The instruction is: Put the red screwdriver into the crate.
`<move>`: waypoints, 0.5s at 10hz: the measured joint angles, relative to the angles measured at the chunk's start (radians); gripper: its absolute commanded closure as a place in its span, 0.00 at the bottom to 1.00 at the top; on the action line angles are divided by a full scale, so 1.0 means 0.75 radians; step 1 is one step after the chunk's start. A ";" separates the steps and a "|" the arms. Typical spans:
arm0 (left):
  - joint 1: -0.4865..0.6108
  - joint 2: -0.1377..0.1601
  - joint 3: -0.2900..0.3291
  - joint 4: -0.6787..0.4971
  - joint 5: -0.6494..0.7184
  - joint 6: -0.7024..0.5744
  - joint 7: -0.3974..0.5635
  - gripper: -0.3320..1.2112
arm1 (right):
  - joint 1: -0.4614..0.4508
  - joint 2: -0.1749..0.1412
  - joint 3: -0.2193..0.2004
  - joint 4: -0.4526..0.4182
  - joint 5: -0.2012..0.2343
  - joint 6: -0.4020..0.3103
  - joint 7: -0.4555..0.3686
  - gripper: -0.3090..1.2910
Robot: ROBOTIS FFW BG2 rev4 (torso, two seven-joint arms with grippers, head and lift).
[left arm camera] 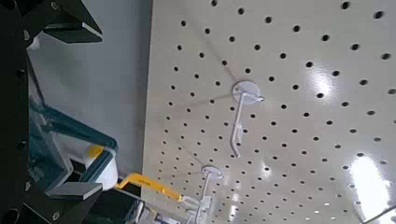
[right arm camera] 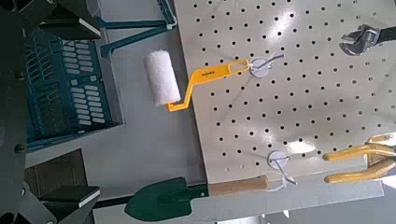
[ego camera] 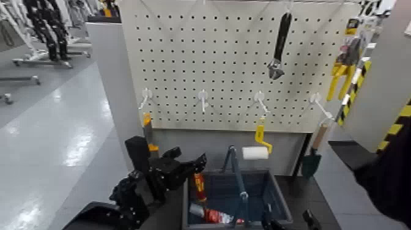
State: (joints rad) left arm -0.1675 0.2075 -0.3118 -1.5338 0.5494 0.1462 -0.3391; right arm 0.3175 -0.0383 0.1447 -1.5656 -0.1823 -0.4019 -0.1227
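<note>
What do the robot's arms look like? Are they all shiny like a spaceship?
Not like a silver spaceship! The left arm is black, made of chunky blocks and rounded joints. Its pincer is black too, with slanted, wedge-shaped tips that look greyish. The right pincer also looks dark, with wedge-shaped tips.

1. A pegboard stands behind the crate.
2. Inside the crate, the screwdriver is toward the left; a cylinder lies on the bottom.
3. The paint roller hangs from a hook, below the wrench.
4. Right of the roller hangs a trowel.
</note>
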 measured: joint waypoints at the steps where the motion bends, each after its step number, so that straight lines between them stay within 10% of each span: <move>1: 0.033 -0.001 0.018 -0.023 -0.078 -0.052 0.039 0.29 | 0.000 0.000 -0.001 -0.001 -0.001 0.000 0.000 0.28; 5: 0.204 -0.025 0.113 -0.091 -0.349 -0.227 0.153 0.29 | 0.004 0.002 -0.012 -0.001 0.000 -0.024 0.008 0.28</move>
State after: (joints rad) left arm -0.0142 0.1889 -0.2271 -1.6019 0.2877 -0.0238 -0.2246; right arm 0.3205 -0.0372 0.1358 -1.5662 -0.1823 -0.4195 -0.1166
